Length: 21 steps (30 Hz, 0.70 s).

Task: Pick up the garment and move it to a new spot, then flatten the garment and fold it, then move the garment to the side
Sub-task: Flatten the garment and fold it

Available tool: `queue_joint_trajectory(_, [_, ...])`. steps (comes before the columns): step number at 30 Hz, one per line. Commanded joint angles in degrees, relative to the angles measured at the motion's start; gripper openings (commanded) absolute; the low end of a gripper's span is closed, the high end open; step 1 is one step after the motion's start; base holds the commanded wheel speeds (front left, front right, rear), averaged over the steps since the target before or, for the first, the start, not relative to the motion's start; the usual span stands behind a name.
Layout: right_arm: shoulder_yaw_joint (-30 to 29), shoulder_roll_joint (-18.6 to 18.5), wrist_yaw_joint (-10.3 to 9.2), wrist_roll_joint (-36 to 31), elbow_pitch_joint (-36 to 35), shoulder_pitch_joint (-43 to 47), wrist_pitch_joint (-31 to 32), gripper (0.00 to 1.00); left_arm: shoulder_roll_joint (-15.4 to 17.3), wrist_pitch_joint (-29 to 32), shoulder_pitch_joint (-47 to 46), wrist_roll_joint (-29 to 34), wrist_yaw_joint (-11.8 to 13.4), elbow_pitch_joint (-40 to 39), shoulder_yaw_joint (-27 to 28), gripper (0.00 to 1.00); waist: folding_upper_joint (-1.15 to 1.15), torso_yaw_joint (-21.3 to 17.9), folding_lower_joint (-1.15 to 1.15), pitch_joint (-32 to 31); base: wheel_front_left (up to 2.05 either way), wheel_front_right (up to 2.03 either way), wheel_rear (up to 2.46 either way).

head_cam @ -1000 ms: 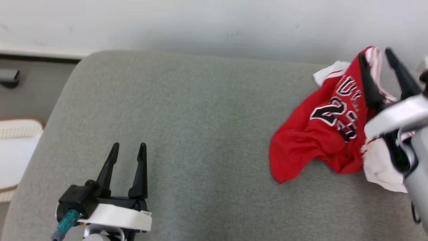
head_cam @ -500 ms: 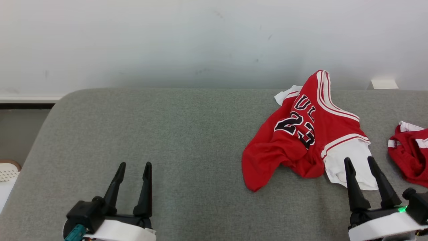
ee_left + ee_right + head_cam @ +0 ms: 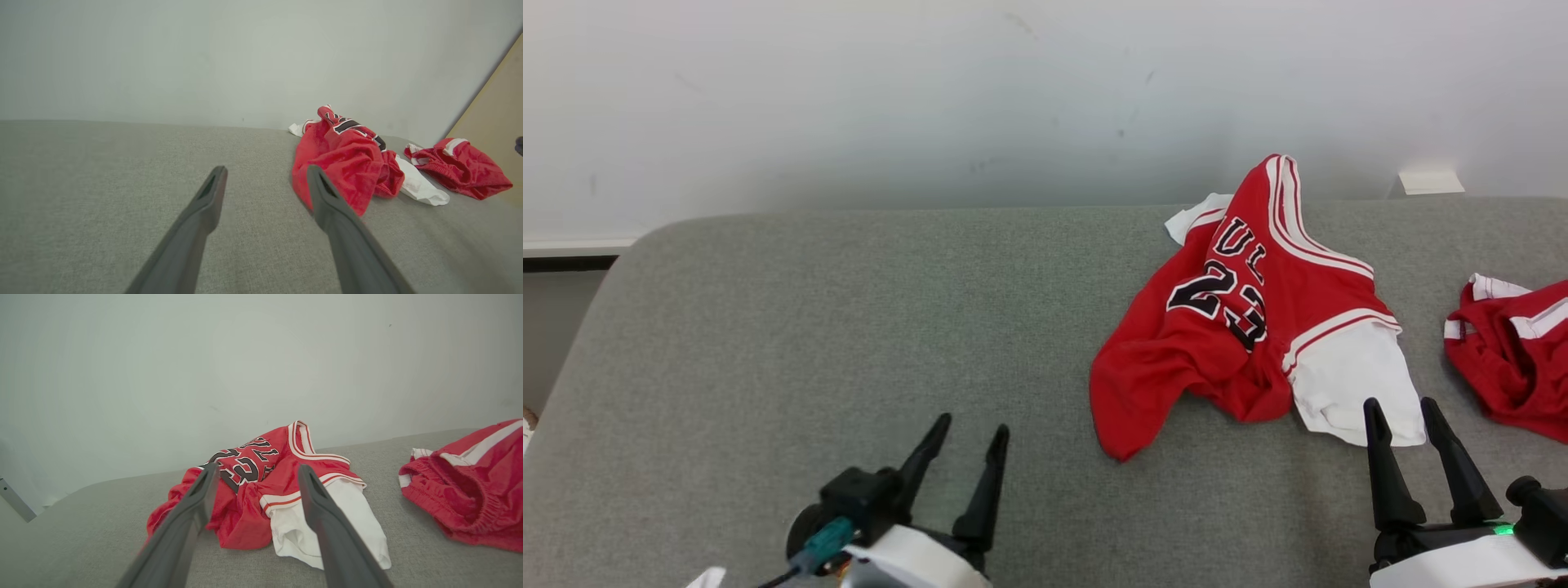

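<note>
Grey fabric cushion (image 3: 849, 327), set against a white wall (image 3: 849, 98). Red basketball jersey (image 3: 1225, 343) lies crumpled on the cushion, right of centre, its number 23 facing up. Red shorts (image 3: 1511, 359) with white stripes sit at far right, apart from the jersey. Right end effector (image 3: 1399, 402) — fingers spread, empty, just before the jersey's white part. Left end effector (image 3: 973, 423) — fingers spread, empty, left of the jersey.

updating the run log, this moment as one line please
left gripper: open, empty | right gripper: open, empty, by jersey | jersey: crumpled on grey cushion, unheld | red shorts: lying apart
</note>
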Motion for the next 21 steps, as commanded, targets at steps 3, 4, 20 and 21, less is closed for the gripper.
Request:
queue_joint_trajectory(3, [-1.3, 0.5, -0.12, -0.4, 0.1, 0.4, -0.2, 1.00, 0.9, 3.1, -3.5, -1.9, -0.2, 3.1, -4.3, 1.00, -0.01, -1.4, 0.01, 1.2, 0.00, 0.00, 0.00])
queue_joint_trajectory(4, [-1.6, 0.7, -0.12, -0.4, 0.2, 0.1, -0.3, 1.00, 0.9, 4.0, -4.3, -2.9, -0.2, 3.9, -5.6, 1.00, -0.01, -2.0, 0.01, 1.5, 0.00, 0.00, 0.00])
queue_joint_trajectory(20, [-1.2, 2.4, -0.12, 0.2, 2.7, -2.4, -2.1, 1.00, 2.4, 9.7, -14.1, -7.4, -0.2, 16.1, -16.2, 1.00, -0.01, -9.9, 0.01, 5.4, 0.00, 0.00, 0.00])
queue_joint_trajectory(21, [-1.1, 2.4, -0.12, 0.2, 2.8, -2.4, -2.2, 1.00, 2.4, 9.6, -14.6, -7.3, -0.1, 16.9, -16.3, 1.00, -0.01, -10.1, 0.01, 5.5, 0.00, 0.00, 0.00])
